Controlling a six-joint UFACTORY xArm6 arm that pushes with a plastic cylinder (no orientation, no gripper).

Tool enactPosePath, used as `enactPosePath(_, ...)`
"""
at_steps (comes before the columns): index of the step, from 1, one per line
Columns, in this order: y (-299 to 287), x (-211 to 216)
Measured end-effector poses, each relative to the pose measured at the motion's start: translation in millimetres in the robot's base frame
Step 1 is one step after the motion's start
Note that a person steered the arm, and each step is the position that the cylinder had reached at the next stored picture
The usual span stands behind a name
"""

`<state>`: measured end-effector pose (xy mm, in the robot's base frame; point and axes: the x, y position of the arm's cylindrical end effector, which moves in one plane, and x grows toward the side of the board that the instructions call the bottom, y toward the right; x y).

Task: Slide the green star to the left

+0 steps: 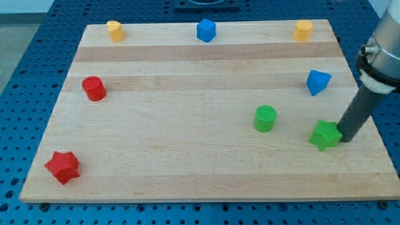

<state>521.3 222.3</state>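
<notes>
The green star (325,135) lies near the view's right edge of the wooden board (187,162), toward the bottom. My tip (345,140) stands right at the star's right side, touching or nearly touching it. The dark rod rises from there up to the view's right. A green cylinder (265,118) stands to the left of the star, a short way off.
A blue block (317,82) sits above the star. At the top are a yellow block (114,30), a blue block (205,30) and a yellow block (303,29). A red cylinder (94,88) is at left, a red star (62,167) at bottom left.
</notes>
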Motion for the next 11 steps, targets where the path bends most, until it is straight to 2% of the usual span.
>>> enactPosePath(3,-65,7)
enactPosePath(7,-192,7)
enactPosePath(9,-223,7)
enactPosePath(11,-222,7)
